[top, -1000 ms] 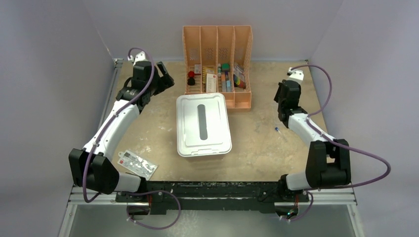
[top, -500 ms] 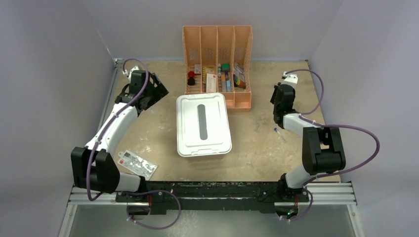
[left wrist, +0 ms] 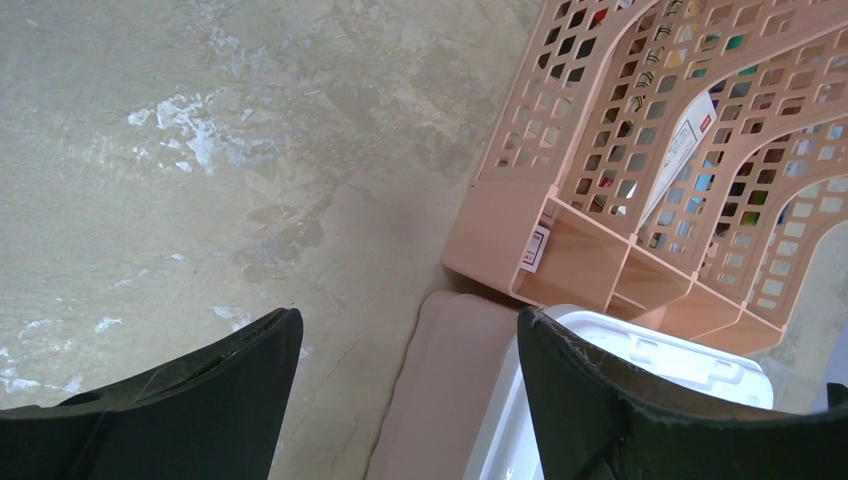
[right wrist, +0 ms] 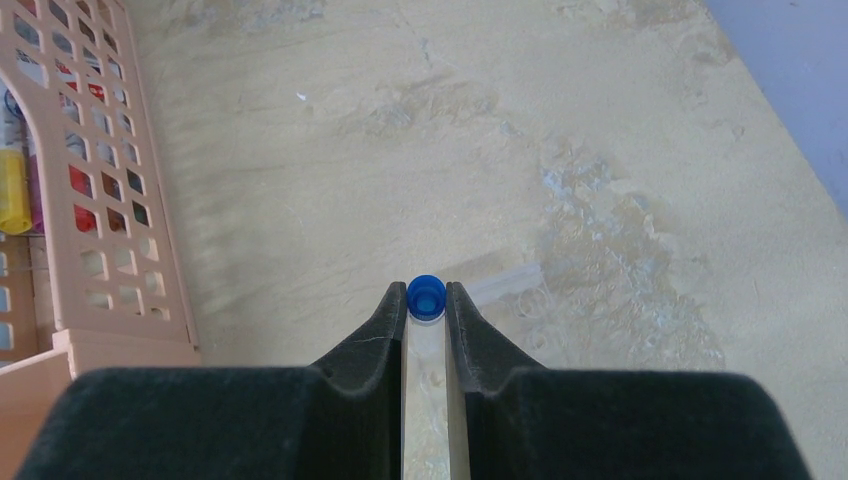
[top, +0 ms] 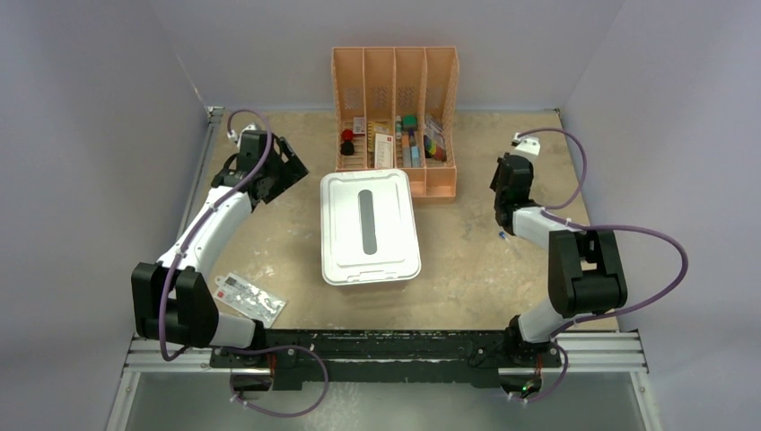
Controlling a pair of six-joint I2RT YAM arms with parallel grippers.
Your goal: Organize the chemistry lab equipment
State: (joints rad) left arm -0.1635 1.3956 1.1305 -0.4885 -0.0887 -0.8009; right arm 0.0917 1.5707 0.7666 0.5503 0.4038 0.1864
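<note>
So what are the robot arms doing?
They're tidying lab things. The right gripper straddles the tube at its blue cap. The tube is held above the table, right of the organizer. It's already being squeezed. The left gripper is open and empty, hovering over the table where the organizer meets the white box.

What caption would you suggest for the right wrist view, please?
Right gripper shut on a blue-capped tube, table beyond, peach organizer at left.
</note>
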